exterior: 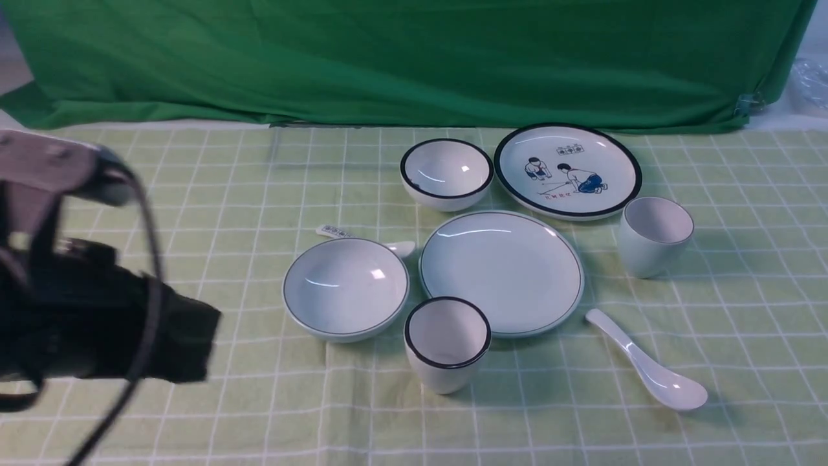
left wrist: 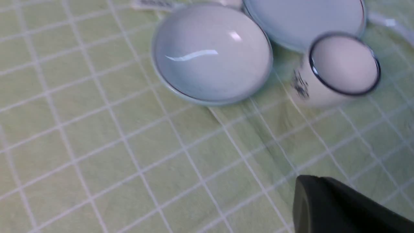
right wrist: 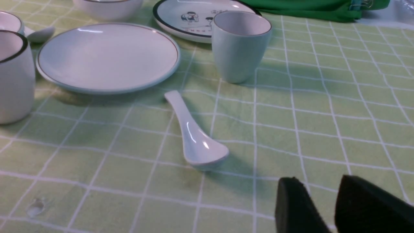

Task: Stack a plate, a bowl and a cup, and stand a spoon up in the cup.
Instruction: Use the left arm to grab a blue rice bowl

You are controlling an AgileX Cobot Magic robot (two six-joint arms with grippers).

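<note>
Nothing's stacked yet, so I'd guess the bowl (exterior: 346,288) goes first. It sits on the checked cloth (exterior: 194,194) just left of the plate (exterior: 501,272), with a black-rimmed cup (exterior: 446,343) in front of the gap between them. The left gripper (exterior: 194,346) hangs off to the bowl's left, so the bowl lies to its right and a bit ahead. That makes the left arm the nearer one. Its jaws are shut, with nothing in them. The right gripper (right wrist: 326,210) has its fingers slightly apart, over by the spoon (right wrist: 194,136).
</note>
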